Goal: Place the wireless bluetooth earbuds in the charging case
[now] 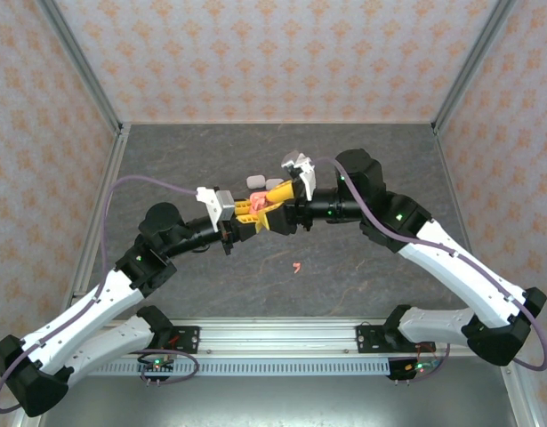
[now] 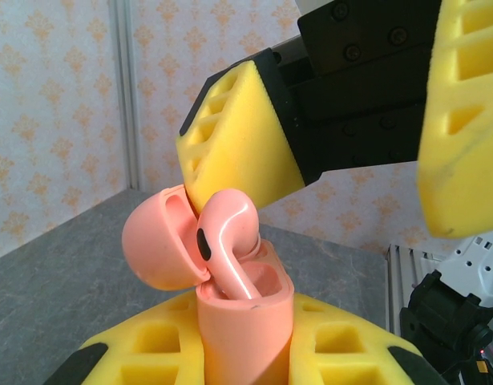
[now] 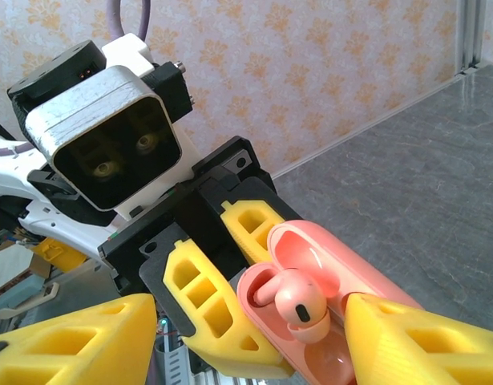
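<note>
A coral-pink charging case [image 2: 244, 321] stands upright between the yellow fingers [image 2: 142, 349] of my left gripper [image 2: 244, 357], which is shut on it above the middle of the table [image 1: 260, 206]. Its lid [image 2: 154, 241] hangs open. One pink earbud [image 2: 226, 241] leans in a slot of the case, stem down, head sticking out. My right gripper [image 3: 250, 314] is open and straddles the case from above, one fingertip [image 3: 374, 321] close beside the earbud [image 3: 301, 305]. A second pink earbud [image 1: 296, 267] lies on the table in front of both grippers.
Two small grey-white objects [image 1: 255, 181] [image 1: 275, 184] lie just behind the grippers. The dark stone-patterned tabletop [image 1: 193, 160] is fenced by patterned walls with metal posts. A metal rail [image 1: 273, 336] runs along the near edge.
</note>
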Tool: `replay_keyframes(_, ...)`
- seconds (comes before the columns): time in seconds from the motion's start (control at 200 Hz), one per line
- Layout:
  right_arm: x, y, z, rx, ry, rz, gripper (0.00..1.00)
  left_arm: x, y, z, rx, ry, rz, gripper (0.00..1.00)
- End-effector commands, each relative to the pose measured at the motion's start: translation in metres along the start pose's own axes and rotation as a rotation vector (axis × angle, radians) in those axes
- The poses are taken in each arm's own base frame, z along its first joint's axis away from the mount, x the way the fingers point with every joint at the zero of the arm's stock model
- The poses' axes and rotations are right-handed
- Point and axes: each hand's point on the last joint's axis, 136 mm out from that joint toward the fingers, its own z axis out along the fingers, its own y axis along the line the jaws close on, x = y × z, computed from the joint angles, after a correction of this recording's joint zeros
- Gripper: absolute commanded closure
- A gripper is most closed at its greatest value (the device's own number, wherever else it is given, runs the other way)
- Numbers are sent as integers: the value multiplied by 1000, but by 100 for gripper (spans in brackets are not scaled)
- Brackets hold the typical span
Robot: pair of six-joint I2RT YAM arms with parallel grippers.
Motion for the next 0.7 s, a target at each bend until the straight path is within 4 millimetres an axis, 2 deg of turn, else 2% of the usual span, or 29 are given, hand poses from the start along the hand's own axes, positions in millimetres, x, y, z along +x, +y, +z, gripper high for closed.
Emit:
replay_keyframes(0.0, -14, 16, -5, -46, -28, -36, 38, -21, -6, -2, 18, -47, 38, 100)
replay_keyframes(0.19, -14, 21, -6, -68, -24, -44, 44, -19, -4, -1, 9, -40, 34, 100)
replay_keyframes(0.44, -13, 19, -8, -41, -26, -54, 45, -17, -3, 1, 5, -33, 28, 100)
replay_keyframes(0.576, -19, 9, -22, 60, -68, -76, 43, -17, -2, 0, 3, -26, 23, 100)
replay_keyframes(0.696, -21, -6, -41, 196, -116, -77, 38, -11, 0, 0, -10, -9, 16, 100)
